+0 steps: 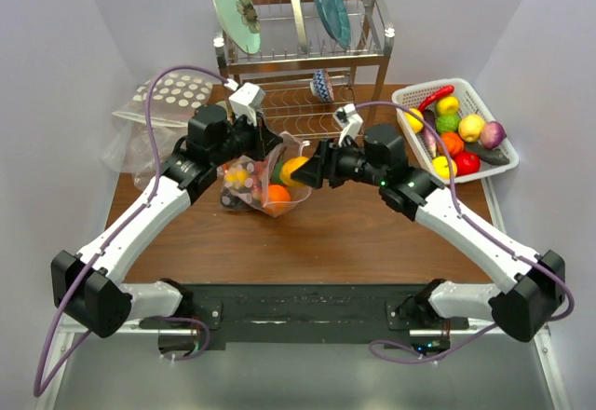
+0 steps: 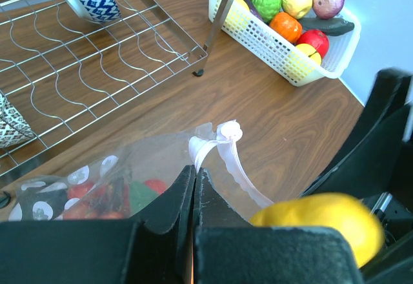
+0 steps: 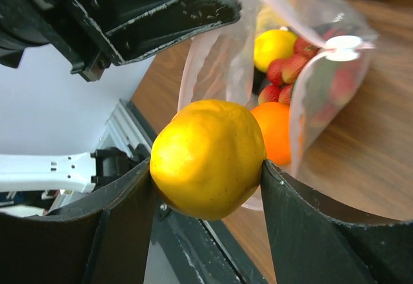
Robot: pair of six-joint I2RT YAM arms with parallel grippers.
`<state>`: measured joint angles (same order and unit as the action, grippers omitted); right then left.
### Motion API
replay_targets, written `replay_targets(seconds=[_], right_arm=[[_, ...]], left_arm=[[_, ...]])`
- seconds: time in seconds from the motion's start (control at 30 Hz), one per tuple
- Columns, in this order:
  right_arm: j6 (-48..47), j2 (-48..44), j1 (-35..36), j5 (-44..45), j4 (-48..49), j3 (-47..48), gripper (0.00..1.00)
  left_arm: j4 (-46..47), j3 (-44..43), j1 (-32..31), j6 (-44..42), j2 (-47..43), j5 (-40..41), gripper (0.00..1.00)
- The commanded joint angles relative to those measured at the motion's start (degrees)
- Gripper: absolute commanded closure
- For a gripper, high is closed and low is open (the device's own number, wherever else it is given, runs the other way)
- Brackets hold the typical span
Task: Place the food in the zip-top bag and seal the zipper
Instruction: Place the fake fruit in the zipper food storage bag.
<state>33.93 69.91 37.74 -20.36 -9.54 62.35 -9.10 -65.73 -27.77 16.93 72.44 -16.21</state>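
Clamping a yellow fruit (image 3: 208, 158) between both fingers of the right end effector (image 3: 206, 190), at the centre of the right wrist view, with the fruit pressing against each finger's inner face. Holding it just in front of the open mouth of the zip-top bag (image 3: 310, 97), toward the upper right of that view, not yet inside.

Pinching the bag's mouth edge with the left end effector (image 2: 193, 190), fingers pressed together on the thin plastic at the lower centre of the left wrist view. Curling up and rightward from that pinch, the zipper (image 2: 240, 171), a pale strip not pressed shut.

Hanging above the desk (image 1: 354, 233) at the centre of the top view, between the two end effectors, mouth facing right toward the fruit. Showing through the plastic, an orange (image 3: 277, 129), a lemon (image 3: 274, 45) and red berries (image 3: 284, 71).

Standing well apart at the upper right of the top view, a white basket (image 1: 407, 95) with more toy produce; behind, at upper centre, a dish rack (image 1: 298, 56).
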Motion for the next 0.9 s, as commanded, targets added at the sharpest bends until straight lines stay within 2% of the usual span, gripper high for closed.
replay_targets(seconds=[0.0,0.23,0.43,0.63,0.7,0.73,0.77,0.87], right_arm=[[-0.18,3.03,2.16,2.34,4.26,1.55,0.52],[0.43,7.95,4.54,6.03,9.27,0.68,0.53],[2.54,8.66,6.12,10.42,23.05,-4.33,0.53],[5.44,12.17,7.78,13.86,30.54,-5.66,0.53],[4.75,17.18,8.23,10.8,26.97,0.19,0.24],[4.04,18.41,8.75,10.52,21.98,1.97,0.1],[3.34,18.59,9.02,10.86,20.98,2.77,0.01],[2.28,13.86,9.37,14.64,22.02,-0.38,0.01]], left_arm=[[1.63,-1.24,0.26,-1.02,-1.51,-0.14,1.0],[3.83,-0.45,0.26,-0.41,-3.89,-4.44,1.0],[7.43,0.78,0.26,0.3,-6.79,-8.31,1.0],[8.31,1.05,0.26,1.0,-7.49,-10.42,1.0],[8.23,1.14,0.26,1.09,-7.32,-10.34,1.0],[8.22,1.14,0.35,1.09,-7.23,-10.25,1.0],[8.31,1.05,0.35,1.09,-7.23,-9.99,1.0],[7.0,0.7,0.35,1.0,-6.7,-7.79,1.0]])
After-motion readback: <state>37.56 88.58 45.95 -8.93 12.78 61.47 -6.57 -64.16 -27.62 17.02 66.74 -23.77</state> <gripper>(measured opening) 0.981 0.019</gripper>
